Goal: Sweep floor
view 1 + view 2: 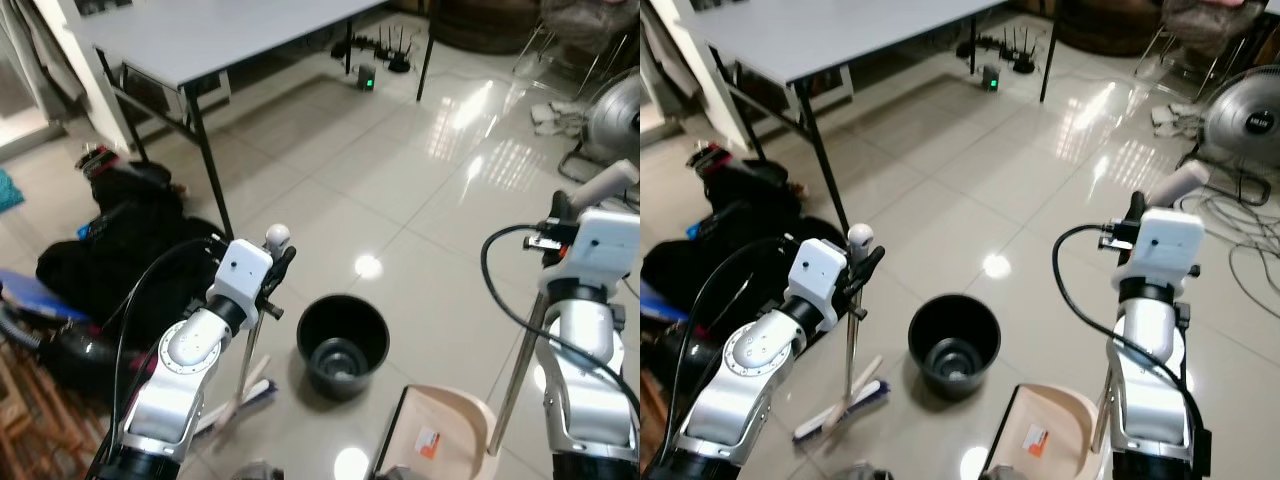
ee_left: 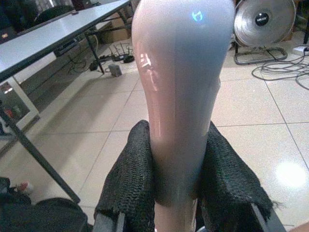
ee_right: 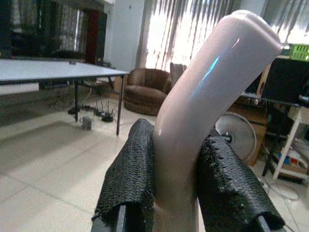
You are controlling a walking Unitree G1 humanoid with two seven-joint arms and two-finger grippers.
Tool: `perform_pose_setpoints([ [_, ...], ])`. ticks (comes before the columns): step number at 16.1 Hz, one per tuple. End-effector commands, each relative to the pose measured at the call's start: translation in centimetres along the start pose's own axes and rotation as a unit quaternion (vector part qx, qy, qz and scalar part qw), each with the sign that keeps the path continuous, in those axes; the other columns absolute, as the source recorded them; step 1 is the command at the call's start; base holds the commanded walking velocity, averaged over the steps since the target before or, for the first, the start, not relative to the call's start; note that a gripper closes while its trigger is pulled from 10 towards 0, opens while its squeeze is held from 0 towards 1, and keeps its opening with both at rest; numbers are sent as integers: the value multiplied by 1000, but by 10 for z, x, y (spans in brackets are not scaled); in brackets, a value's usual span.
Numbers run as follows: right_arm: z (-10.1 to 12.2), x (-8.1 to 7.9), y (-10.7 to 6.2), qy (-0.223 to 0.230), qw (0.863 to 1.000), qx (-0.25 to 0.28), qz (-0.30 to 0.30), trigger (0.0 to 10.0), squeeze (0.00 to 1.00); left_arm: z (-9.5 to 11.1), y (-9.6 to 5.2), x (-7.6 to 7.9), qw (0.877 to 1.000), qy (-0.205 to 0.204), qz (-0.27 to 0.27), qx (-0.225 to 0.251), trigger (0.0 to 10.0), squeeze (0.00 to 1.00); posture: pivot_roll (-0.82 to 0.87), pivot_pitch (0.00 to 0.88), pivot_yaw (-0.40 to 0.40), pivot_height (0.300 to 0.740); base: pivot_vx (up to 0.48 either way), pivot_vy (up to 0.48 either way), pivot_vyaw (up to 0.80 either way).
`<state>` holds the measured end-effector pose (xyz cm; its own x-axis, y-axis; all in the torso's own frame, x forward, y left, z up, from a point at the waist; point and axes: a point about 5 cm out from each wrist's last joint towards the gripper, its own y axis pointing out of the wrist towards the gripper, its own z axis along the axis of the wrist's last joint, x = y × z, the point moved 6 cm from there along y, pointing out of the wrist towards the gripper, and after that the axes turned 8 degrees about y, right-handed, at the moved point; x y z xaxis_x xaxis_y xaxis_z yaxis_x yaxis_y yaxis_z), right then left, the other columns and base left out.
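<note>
Left gripper clenches the broom handle, brush head at lower left; right gripper grips the dustpan handle. A careless sweep could topple the black bin at centre

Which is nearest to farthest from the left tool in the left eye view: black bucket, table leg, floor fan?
From the left tool, shut on the broom handle:
1. Black bucket, just to its right, on the floor in front of the robot.
2. Table leg, beyond it, slightly to the left.
3. Floor fan, far across the floor on the right edge.
</note>
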<state>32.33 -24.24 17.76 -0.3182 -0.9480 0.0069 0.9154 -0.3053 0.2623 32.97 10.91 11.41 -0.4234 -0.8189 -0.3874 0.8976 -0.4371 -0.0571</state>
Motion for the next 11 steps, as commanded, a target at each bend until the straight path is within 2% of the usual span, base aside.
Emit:
perform_pose_setpoints([
  [1, 6, -4, -1, 10, 1000, 5, 7, 10000, 0, 7, 0, -2, 1000, 11, 0, 8, 10000, 0, -32, 11, 10, 740, -281, 0, 0],
  [7, 2, -11, -3, 21, 1000, -4, 14, 10000, 0, 7, 0, -5, 1000, 14, 1, 6, 10000, 0, -30, 11, 13, 740, -306, 0, 0],
  [11, -5, -23, -8, 24, 999, -20, 33, 10000, 0, 7, 1, -6, 1000, 15, 0, 6, 10000, 0, -32, 9, 18, 740, -304, 0, 0],
])
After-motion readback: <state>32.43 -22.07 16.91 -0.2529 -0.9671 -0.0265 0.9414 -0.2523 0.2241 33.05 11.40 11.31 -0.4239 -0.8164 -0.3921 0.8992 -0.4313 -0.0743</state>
